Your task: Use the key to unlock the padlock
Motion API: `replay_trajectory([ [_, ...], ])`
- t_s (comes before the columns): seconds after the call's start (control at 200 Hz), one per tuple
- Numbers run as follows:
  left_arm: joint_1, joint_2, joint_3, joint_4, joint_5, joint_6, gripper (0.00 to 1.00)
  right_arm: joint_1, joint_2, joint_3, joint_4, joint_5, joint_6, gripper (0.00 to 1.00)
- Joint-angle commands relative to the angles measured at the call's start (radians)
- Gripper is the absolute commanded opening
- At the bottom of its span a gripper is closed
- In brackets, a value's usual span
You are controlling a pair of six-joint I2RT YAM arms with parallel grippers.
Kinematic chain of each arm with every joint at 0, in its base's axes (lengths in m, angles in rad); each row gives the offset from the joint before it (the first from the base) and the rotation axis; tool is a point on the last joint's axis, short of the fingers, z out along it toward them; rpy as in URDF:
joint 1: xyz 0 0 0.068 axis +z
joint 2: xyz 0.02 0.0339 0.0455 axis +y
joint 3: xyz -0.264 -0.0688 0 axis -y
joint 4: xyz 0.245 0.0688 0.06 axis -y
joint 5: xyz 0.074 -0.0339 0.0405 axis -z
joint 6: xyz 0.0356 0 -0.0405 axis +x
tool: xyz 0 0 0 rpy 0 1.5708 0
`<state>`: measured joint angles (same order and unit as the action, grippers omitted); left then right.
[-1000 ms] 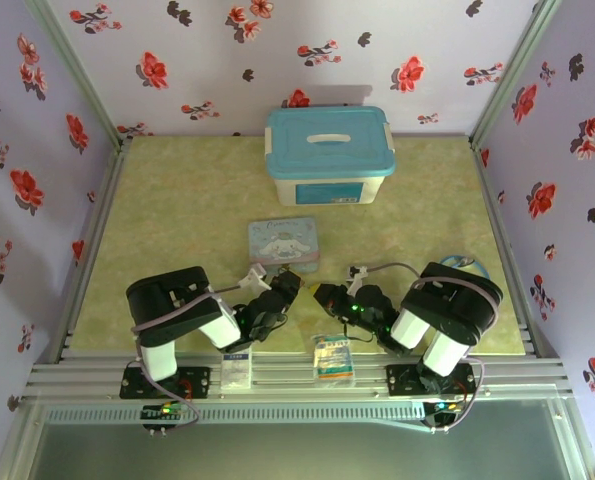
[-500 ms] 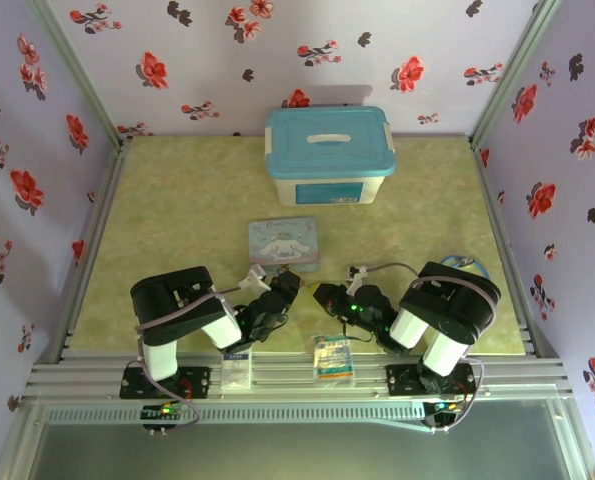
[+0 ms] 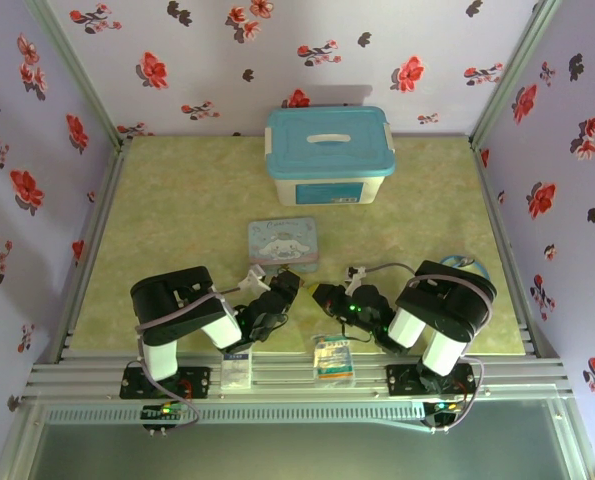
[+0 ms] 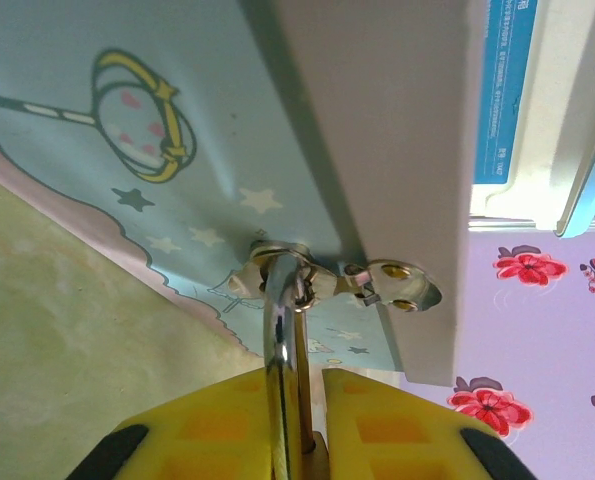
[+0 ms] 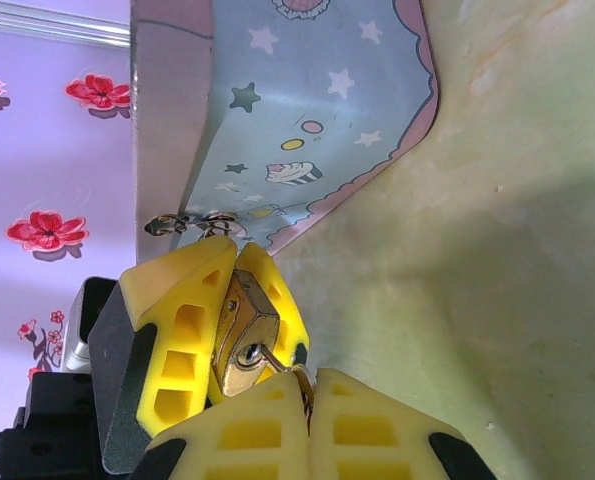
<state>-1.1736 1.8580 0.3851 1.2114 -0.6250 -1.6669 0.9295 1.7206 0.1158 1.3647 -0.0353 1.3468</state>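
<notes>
The padlock (image 5: 239,325) hangs by its shackle (image 4: 280,340) from the latch (image 4: 387,285) on the near edge of the cartoon tin (image 3: 284,243). The tin lies flat toward the front of the counter (image 3: 177,220), about midway between its left and right edges. The left gripper (image 4: 312,400) is closed on the padlock, its yellow fingers clamping the brass body from both sides. This probably keeps the dangling lock from swinging or twisting and turns its keyhole toward the other arm. The right gripper (image 5: 312,395) faces it from the right. It is closed on the key (image 5: 277,362), pinching it at the head so that the thin blade sticks out toward the lock. In the right wrist view the blade's tip sits at the keyhole on the bottom of the body, though how far in it goes cannot be told. The two grippers nearly touch, so any turn of the key has to be small and kept in line with the keyhole, or the blade may bind or slip in the grip.
</notes>
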Motion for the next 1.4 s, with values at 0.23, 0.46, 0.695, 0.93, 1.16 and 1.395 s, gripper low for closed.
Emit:
replay_trajectory([
  [0.23,-0.017,0.003,0.023,0.069,-0.021,-0.004,0.0,0.007,-0.008,0.028,0.022,0.047,0.003,0.0],
  [0.46,-0.025,0.007,0.037,0.065,-0.022,-0.005,0.0,0.017,0.045,0.054,0.022,0.081,0.078,0.0],
  [0.695,-0.032,0.024,0.056,0.06,-0.027,-0.016,0.0,0.055,0.025,0.075,0.02,0.171,0.125,0.0],
  [0.93,-0.037,0.046,0.067,0.06,-0.024,-0.029,0.0,0.072,0.02,0.081,0.022,0.208,0.138,0.0],
  [1.16,-0.037,0.07,0.083,0.066,-0.009,-0.053,0.0,0.092,-0.026,0.1,0.022,0.201,0.066,0.0],
  [1.395,-0.04,0.074,0.099,0.066,0.017,-0.06,0.0,0.099,-0.004,0.106,0.022,0.162,0.032,0.0],
])
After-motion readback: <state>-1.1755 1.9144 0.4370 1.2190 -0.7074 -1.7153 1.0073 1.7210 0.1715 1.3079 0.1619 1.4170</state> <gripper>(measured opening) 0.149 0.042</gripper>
